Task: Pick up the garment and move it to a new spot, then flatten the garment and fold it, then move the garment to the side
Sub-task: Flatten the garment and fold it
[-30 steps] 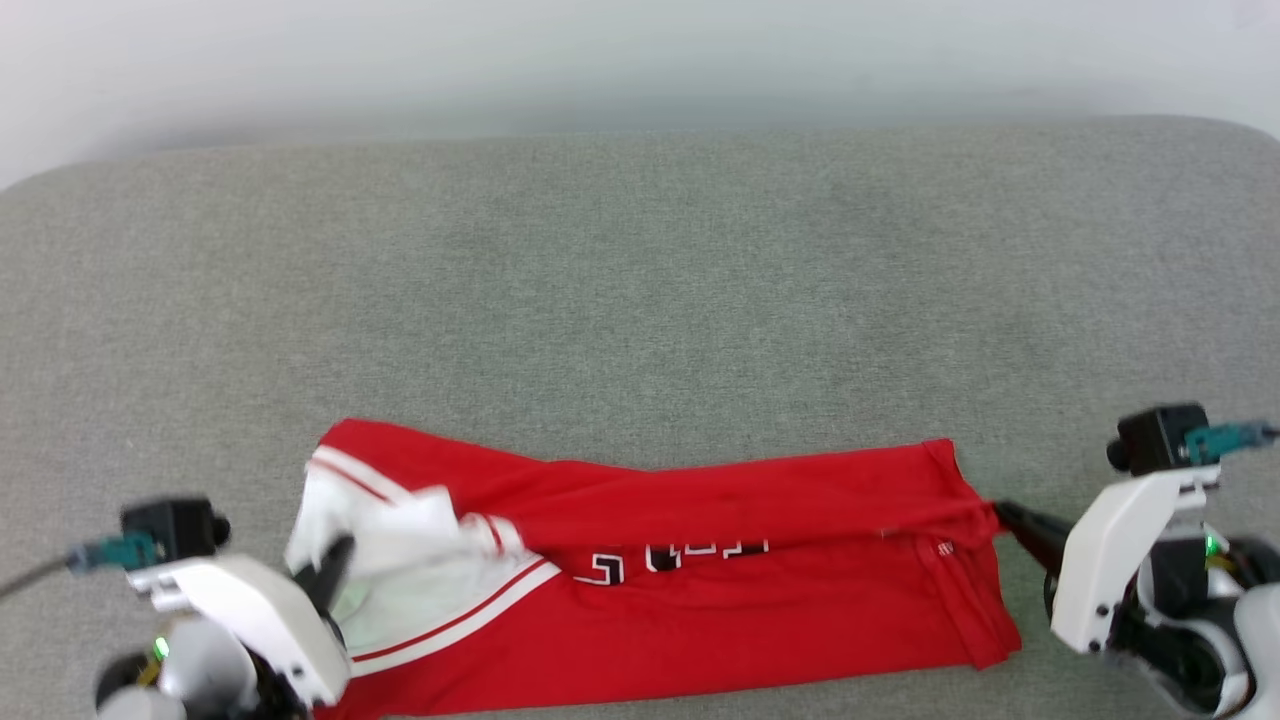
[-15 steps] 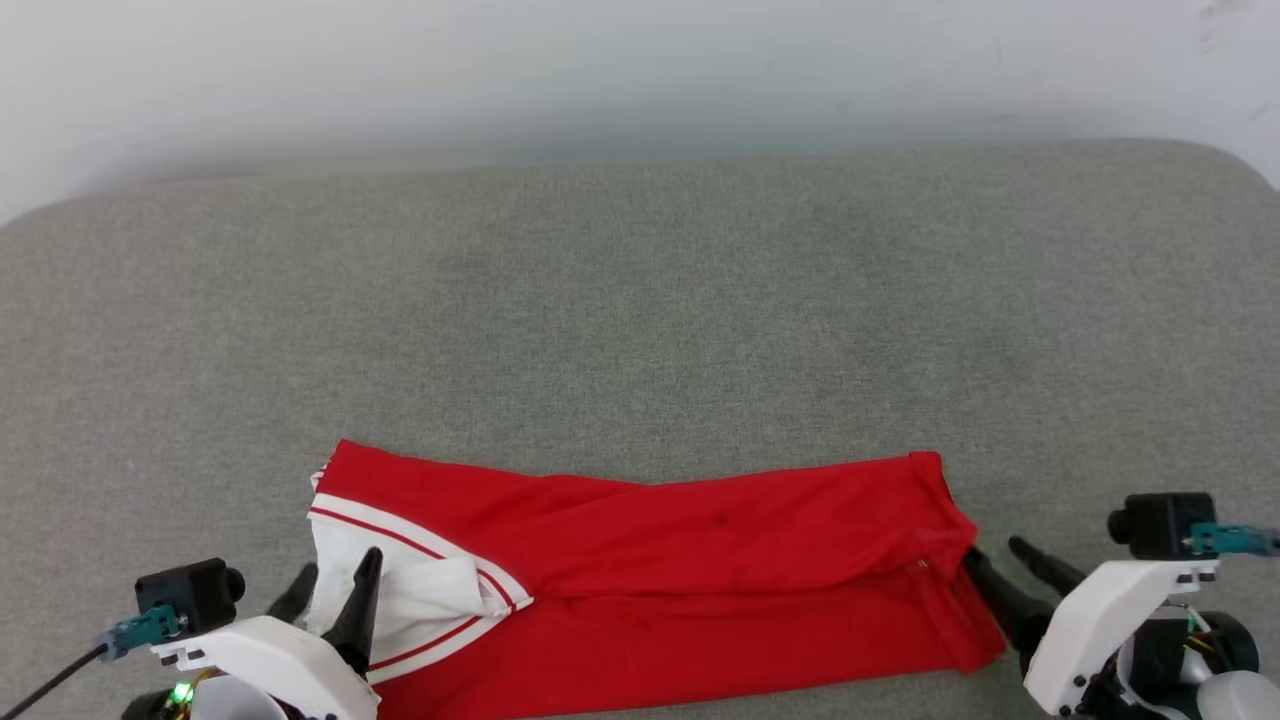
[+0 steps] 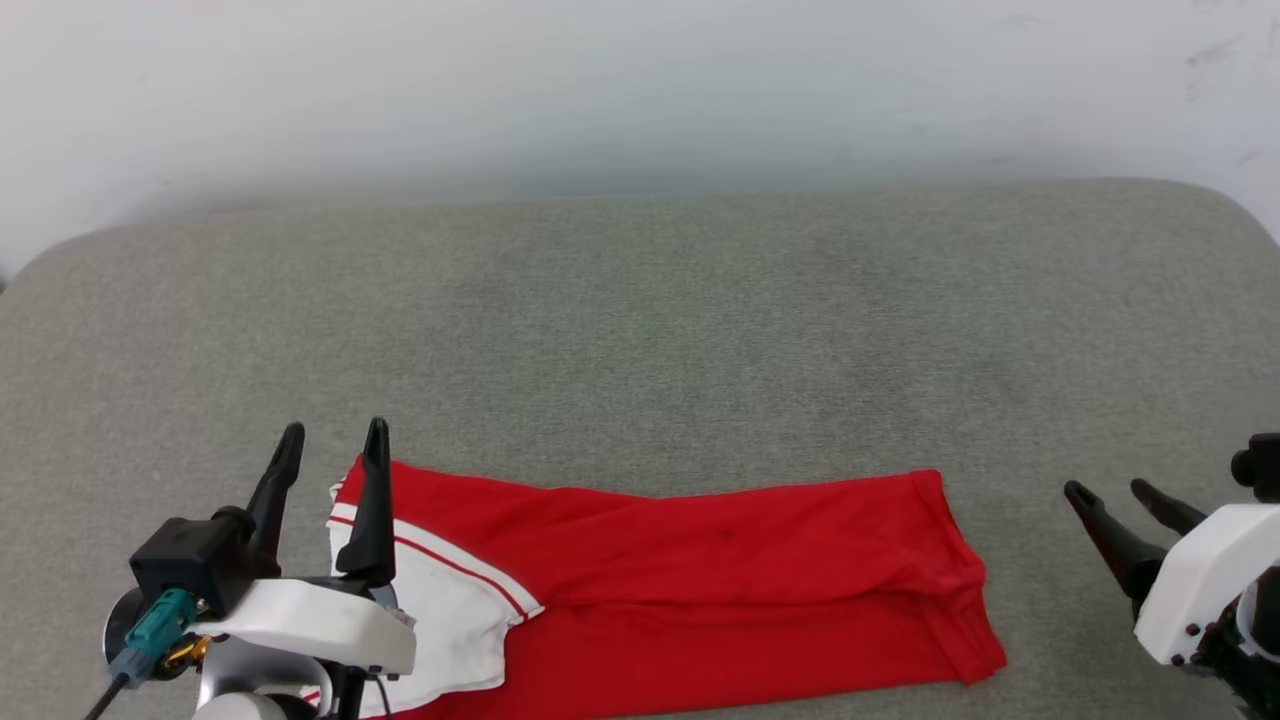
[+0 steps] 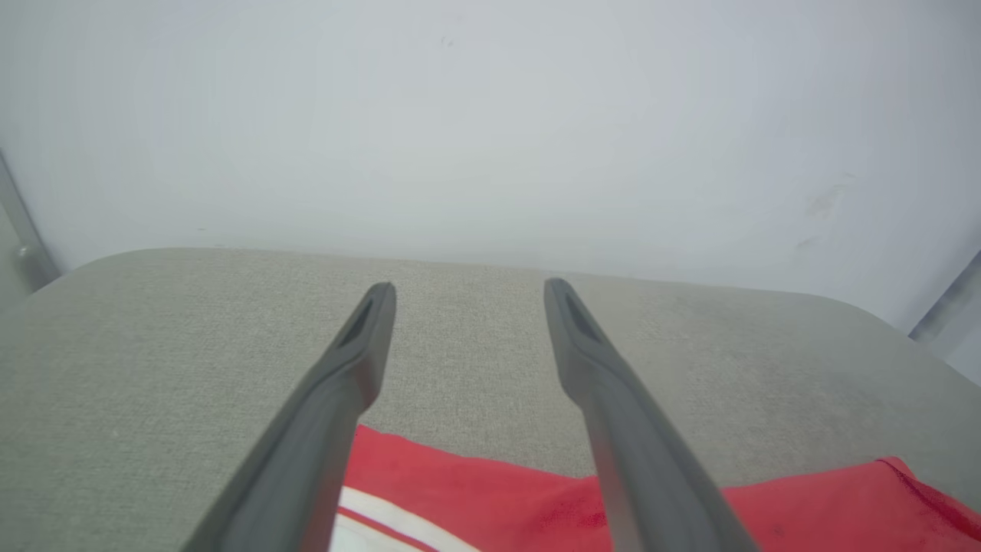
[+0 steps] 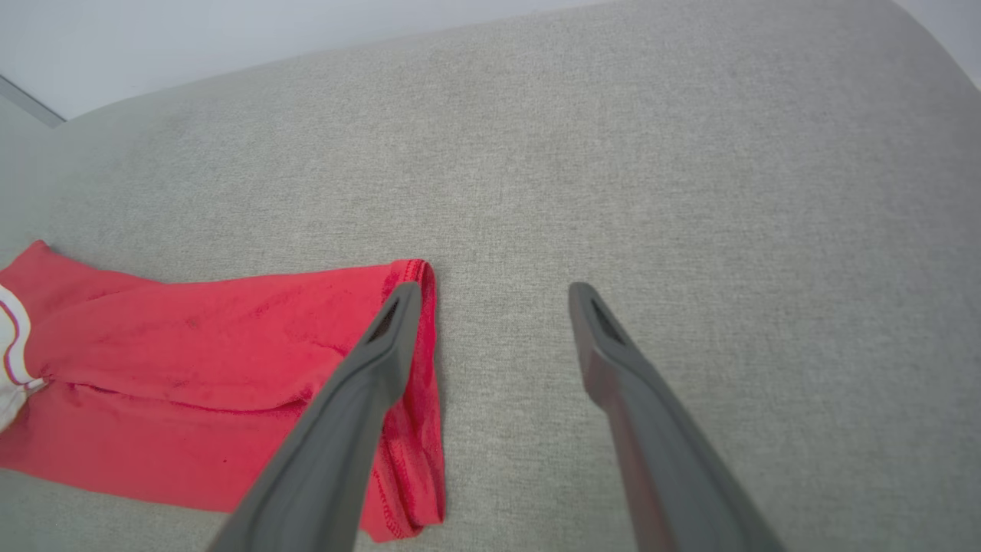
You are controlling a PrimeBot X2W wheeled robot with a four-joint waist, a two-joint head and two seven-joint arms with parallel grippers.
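Your left tool (image 3: 335, 430) hovers over red jersey (image 3: 720, 580), sleeve end; right tool (image 3: 1106, 488) clear of hem; both wide open, empty.

Bright diffuse light, faint shadows, hazy background, slight wide-angle edge curvature

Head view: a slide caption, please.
Left gripper and right gripper, both open, flank a folded red, white-sleeved jersey garment on grey fabric.

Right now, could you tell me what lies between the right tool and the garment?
Bare grey cushion: the head view shows a strip of it between the right tool and the garment.
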